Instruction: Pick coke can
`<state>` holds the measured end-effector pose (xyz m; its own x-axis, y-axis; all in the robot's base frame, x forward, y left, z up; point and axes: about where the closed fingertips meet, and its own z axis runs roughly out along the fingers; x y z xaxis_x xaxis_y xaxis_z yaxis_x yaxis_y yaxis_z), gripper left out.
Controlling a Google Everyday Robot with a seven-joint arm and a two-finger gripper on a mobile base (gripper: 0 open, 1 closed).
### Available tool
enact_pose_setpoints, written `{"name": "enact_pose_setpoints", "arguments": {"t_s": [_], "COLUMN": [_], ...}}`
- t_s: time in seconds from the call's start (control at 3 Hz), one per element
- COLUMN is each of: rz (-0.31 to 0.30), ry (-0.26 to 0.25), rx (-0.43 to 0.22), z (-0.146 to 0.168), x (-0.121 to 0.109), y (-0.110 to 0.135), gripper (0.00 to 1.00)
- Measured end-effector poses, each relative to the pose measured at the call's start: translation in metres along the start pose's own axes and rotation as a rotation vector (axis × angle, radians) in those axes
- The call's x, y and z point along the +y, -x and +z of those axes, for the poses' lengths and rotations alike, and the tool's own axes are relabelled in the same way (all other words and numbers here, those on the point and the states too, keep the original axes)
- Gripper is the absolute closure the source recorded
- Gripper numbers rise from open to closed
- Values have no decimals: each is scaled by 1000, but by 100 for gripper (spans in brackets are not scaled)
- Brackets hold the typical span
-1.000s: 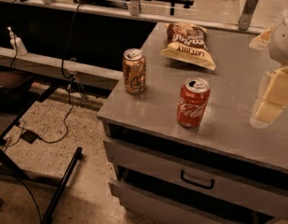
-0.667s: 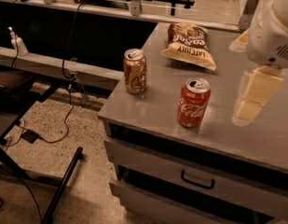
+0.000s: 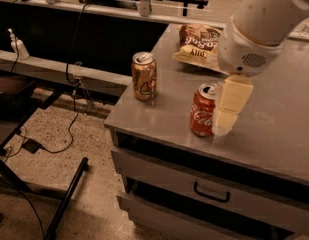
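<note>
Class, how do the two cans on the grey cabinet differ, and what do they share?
The coke can is red, the tan-gold can golden-brown. The coke can stands nearer the front edge, the tan-gold can farther back-left. The gripper is beside the coke can, not the tan-gold can. Both stand upright.

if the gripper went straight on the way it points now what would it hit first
Most likely the grey cabinet top. The gripper points down, its tip just above the surface, close beside the coke can. It could graze the can first, since depth is unclear.
</note>
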<state>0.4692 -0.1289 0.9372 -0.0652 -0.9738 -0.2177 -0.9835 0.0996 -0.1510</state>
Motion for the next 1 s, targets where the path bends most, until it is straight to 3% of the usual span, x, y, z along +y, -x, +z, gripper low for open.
{"name": "enact_pose_setpoints", "arguments": {"t_s": [0.67, 1.0], "rz": [-15, -17], "ry": [32, 27], "rx": [36, 34], "z": [48, 48], "x": [-5, -6], "y": [9, 10], "gripper": [0, 25]}}
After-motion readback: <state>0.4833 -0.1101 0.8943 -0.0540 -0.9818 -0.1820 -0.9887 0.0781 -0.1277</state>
